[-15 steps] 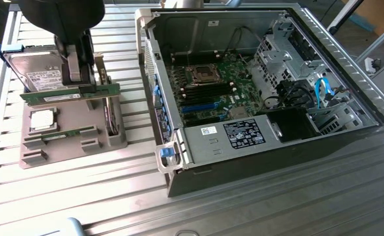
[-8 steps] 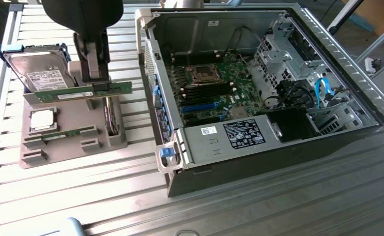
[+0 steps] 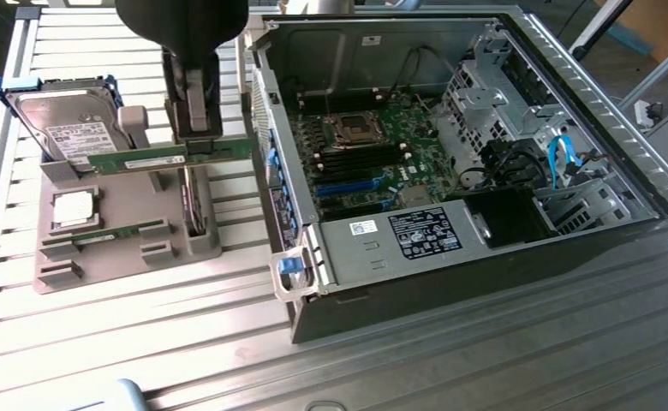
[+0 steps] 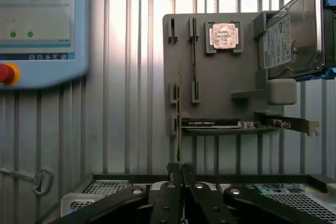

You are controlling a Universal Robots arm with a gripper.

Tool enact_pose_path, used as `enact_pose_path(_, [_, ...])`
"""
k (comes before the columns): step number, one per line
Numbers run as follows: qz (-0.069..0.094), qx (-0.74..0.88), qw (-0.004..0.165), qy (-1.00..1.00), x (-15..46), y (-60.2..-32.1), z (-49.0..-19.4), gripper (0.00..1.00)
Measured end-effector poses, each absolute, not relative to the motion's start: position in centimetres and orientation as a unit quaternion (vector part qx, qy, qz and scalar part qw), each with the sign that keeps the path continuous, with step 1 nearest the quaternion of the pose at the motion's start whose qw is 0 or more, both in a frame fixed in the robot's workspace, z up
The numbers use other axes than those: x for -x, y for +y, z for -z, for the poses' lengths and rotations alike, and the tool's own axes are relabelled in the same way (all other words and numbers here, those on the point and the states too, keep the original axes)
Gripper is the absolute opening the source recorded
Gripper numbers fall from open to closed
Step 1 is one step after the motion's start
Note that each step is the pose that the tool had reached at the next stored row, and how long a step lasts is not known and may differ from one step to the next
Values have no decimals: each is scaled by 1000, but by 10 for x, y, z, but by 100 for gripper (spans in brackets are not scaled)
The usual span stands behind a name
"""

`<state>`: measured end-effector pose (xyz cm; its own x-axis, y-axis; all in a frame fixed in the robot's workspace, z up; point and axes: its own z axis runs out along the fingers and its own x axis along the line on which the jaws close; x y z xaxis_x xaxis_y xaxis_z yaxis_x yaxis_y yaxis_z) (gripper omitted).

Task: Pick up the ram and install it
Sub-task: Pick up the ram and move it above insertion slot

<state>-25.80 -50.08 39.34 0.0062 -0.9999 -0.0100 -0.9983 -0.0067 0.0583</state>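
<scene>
Fingers point(image 4: 188, 171) pinch thin, flat green ram point(image 3: 140, 160)

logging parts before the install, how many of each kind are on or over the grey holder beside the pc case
ram sticks: 2, the held ram in the hand, the second ram in the grey holder
hard drive: 1
processor chip: 1
expansion card: 1
total: 5
</scene>
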Motion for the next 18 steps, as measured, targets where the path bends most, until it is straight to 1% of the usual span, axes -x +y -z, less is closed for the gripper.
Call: enact_pose_path(18, [28,-709,21,-704,207,-501,-396,12])
